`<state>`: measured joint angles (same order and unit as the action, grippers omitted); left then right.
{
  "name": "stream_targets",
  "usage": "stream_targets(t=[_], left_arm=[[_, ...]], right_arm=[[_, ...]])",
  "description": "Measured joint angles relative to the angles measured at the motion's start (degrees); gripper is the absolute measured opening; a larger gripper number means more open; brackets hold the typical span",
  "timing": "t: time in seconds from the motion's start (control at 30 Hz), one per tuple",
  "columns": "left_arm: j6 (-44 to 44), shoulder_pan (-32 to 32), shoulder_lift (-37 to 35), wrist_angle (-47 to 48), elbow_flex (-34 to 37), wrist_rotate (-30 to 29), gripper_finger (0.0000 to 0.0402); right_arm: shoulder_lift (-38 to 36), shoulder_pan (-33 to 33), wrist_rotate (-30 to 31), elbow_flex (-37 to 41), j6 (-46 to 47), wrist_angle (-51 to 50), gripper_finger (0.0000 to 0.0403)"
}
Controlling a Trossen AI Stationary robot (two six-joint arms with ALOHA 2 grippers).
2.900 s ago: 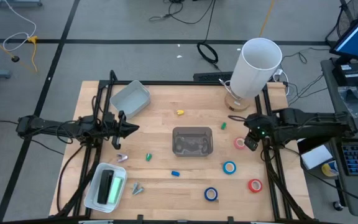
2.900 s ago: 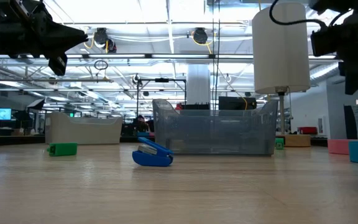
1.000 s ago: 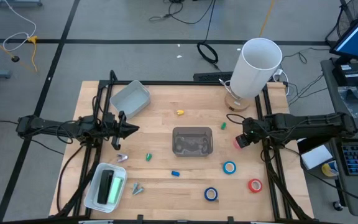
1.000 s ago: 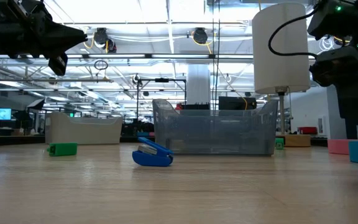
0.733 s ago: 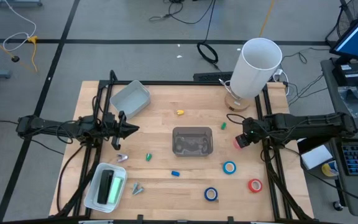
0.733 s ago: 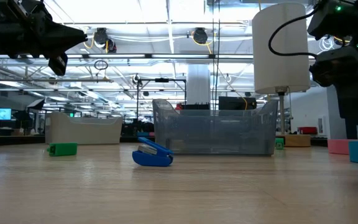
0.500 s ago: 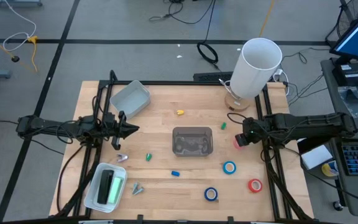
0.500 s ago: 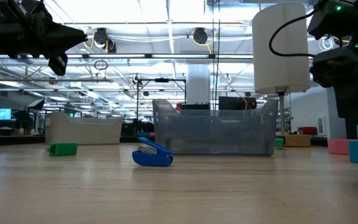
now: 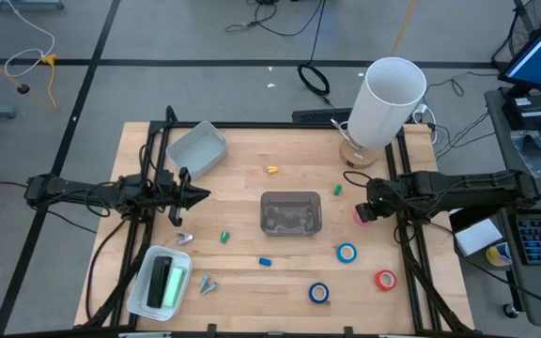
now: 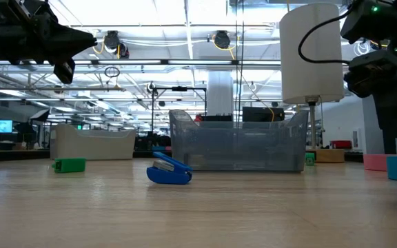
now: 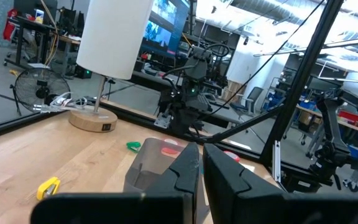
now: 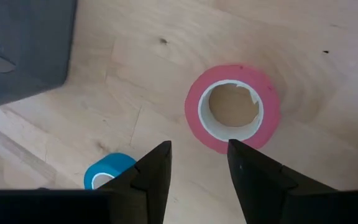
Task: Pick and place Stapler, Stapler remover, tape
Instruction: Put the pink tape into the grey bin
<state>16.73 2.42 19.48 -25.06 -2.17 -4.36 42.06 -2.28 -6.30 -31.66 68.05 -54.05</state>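
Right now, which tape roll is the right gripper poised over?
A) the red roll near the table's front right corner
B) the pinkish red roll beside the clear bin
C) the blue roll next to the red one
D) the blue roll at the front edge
B: the right wrist view shows the open right gripper hanging above the pinkish red tape roll, which lies flat just right of the clear bin.

We see a pinkish red tape roll [image 12: 232, 107] with a pale inner core. Near it lies a blue tape roll [image 12: 107, 170] on the light wooden table [image 12: 303, 180].
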Motion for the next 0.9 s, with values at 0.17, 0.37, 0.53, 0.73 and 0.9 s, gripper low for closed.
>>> stream_targets(t=[0.17, 0.37, 0.53, 0.73, 0.9], left_arm=[[0.0, 0.0, 0.0, 0.0, 0.0, 0.0, 0.0024], [0.0, 0.0, 0.0, 0.0, 0.0, 0.0, 0.0024], [-0.4, 0.0, 0.0, 0.0, 0.0, 0.0, 0.0024], [-0.5, 0.0, 0.0, 0.0, 0.0, -0.1, 0.0024], [-0.4, 0.0, 0.0, 0.0, 0.0, -0.1, 0.0024]], right_arm=[[0.0, 0.0, 0.1, 0.0, -0.2, 0.5, 0.0153], [0.0, 0.0, 0.3, 0.0, -1.8, 0.8, 0.0153], [0.0, -0.3, 2.2, 0.0, 5.5, -0.5, 0.0153], [0.0, -0.3, 5.9, 0.0, 11.7, -0.7, 0.0153], [0.0, -0.3, 6.5, 0.0, 16.1, -0.9, 0.0153]])
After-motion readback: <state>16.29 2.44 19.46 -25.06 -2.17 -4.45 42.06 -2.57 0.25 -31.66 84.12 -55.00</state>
